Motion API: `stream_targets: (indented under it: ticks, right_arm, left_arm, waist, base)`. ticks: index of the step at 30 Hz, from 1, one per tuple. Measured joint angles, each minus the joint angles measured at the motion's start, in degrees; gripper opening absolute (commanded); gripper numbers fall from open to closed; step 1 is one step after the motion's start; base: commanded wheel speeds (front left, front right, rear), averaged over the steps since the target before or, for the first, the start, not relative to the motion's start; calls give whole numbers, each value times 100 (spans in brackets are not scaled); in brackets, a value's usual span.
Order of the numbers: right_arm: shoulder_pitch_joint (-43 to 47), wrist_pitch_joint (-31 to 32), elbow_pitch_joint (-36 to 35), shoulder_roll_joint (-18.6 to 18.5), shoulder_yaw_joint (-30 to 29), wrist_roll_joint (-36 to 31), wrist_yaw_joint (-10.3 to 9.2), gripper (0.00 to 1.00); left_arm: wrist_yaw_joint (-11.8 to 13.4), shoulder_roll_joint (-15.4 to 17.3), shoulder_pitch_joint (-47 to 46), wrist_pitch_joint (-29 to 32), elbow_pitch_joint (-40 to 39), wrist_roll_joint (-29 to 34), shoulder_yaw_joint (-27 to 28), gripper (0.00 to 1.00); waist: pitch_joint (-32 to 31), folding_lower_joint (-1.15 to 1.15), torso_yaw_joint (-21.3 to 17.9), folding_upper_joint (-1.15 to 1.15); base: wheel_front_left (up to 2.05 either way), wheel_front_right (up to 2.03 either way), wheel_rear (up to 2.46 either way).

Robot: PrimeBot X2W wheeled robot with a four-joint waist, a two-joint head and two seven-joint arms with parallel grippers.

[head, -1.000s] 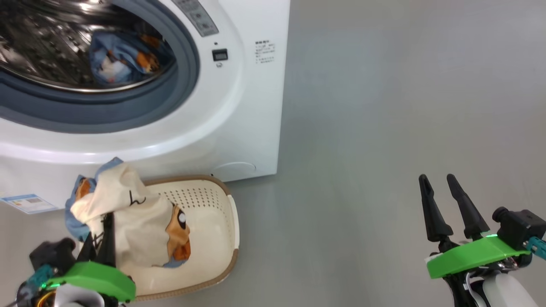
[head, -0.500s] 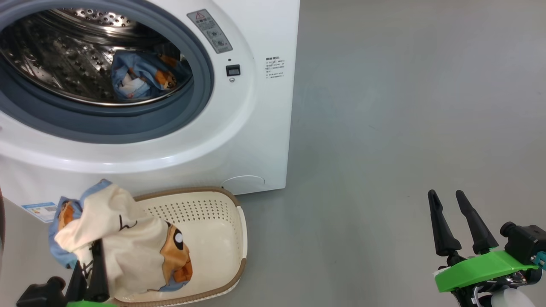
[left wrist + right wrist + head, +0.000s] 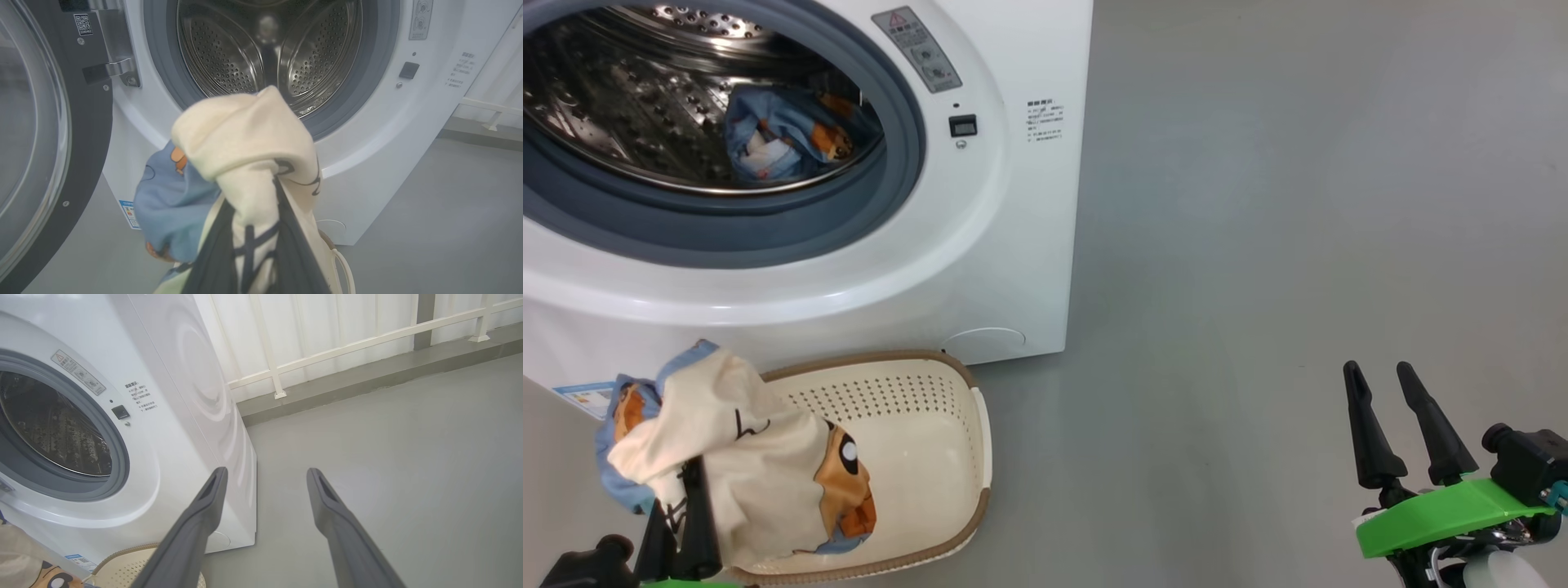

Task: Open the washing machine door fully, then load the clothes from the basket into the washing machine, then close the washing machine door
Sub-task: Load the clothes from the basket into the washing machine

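My left end effector [image 3: 676, 487], lower left, pinches a bundle of two: one cream garment [image 3: 743, 465], one blue garment [image 3: 175, 204], over the one basket [image 3: 977, 457]. I see a third garment [image 3: 768, 139] in the washer [image 3: 1013, 245] drum, upper left. Door [image 3: 90, 134] open. Right end effector [image 3: 1379, 382], lower right, spread, empty.

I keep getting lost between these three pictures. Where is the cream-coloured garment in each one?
Head view: the cream garment is at lower left, hanging over the basket, pinched in the left claw.
Left wrist view: centre, bunched above that claw's dark fingers.
Right wrist view: bottom-left corner.
Shared landmark: the small black square on the washing machine front.
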Motion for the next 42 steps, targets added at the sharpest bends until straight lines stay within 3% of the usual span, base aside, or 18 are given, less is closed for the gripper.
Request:
stream_targets:
  ticks: [12, 24, 42]
  right_arm:
    - [-180, -1, -58, 151, -5, 0, 0, 100]
    - [-745, -1, -93, 325, 62, 0, 0, 100]
    - [-1292, -1, -90, 603, 269, 0, 0, 100]
  left_arm:
    - [-65, 26, -665, 0, -26, 130, 131, 0]
    - [-91, 606, -2365, 16, 152, 313, 129, 0]
    - [-115, 1225, -5325, 487, 2530, 563, -331, 0]
  waist:
    - [459, 0, -51, 0]
    - [1148, 1, -158, 0]
    - [2068, 0, -506, 0]
  base:
    - [0, 0, 0]
    - [0, 0, 0]
    - [0, 0, 0]
